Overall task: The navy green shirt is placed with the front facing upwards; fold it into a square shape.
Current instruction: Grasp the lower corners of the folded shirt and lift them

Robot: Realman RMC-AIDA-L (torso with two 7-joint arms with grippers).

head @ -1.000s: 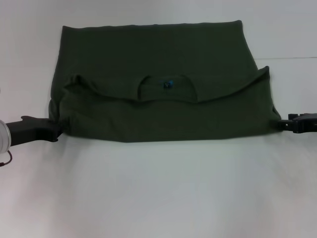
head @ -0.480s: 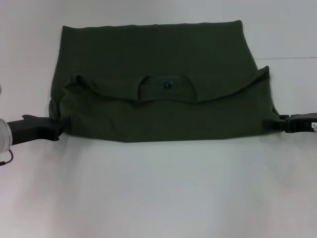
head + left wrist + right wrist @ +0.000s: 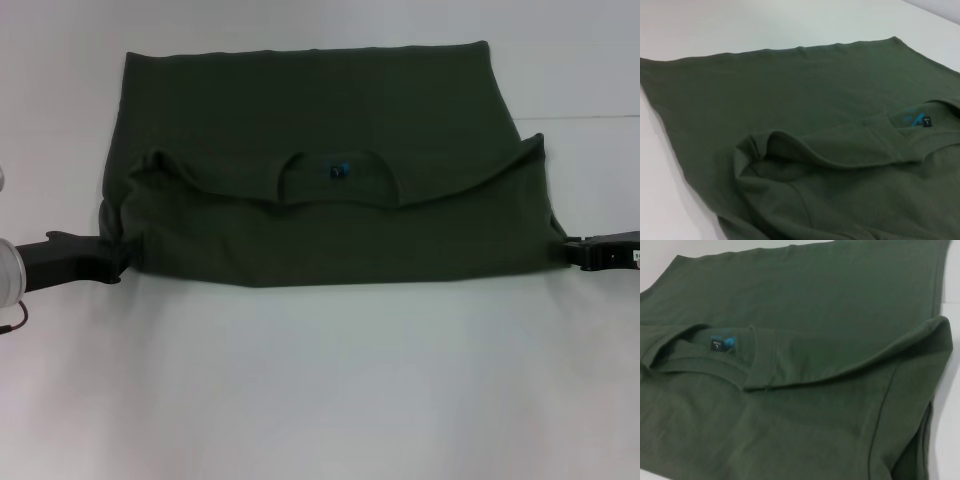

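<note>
The navy green shirt lies on the white table, folded across so that its collar with the small blue label sits mid-way and plain green cloth faces up. The chest lettering is hidden. My left gripper lies low on the table and touches the shirt's near left corner. My right gripper lies low at the near right corner, just beside the cloth's edge. The left wrist view shows the shirt and the label. The right wrist view shows the shirt and the label.
Bare white table surrounds the shirt, with a wide stretch in front of its near edge. A thin seam line crosses the table at the far right.
My right gripper shifted only slightly at the shirt's near right corner and is now closing. The left gripper and the shirt have hardly moved.
</note>
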